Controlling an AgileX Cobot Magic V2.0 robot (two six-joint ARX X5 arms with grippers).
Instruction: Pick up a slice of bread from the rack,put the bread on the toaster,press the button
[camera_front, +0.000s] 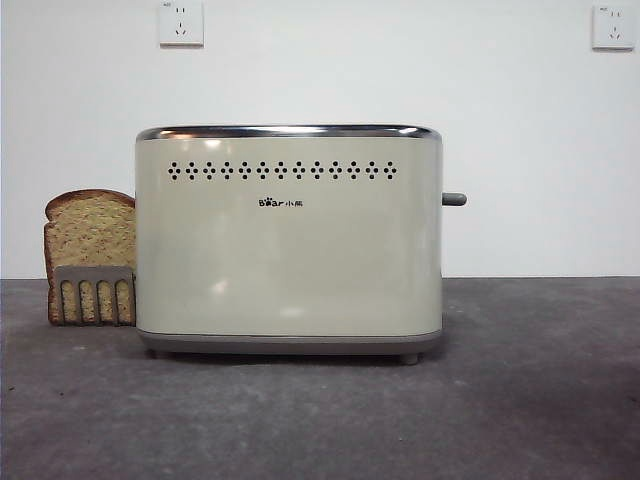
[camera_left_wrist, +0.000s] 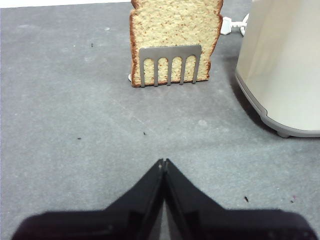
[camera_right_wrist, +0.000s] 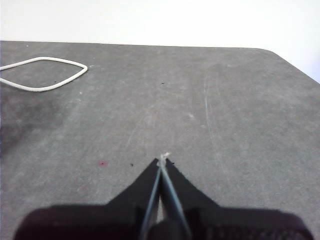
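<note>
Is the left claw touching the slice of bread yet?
Apart. The left wrist view shows the left claw shut over bare grey table, well short of the slice of bread standing in the rack.

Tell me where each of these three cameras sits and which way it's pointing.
Front view: low, near table height, looking level across at the toaster, with the slice of bread in the rack beside it; no arm shows.
Left wrist view: on the left arm, looking over the shut left end effector toward bread, rack and toaster.
Right wrist view: on the right arm, over the shut right end effector, facing bare table and a white cord.
Front and left wrist views share bread, rack, toaster.
</note>
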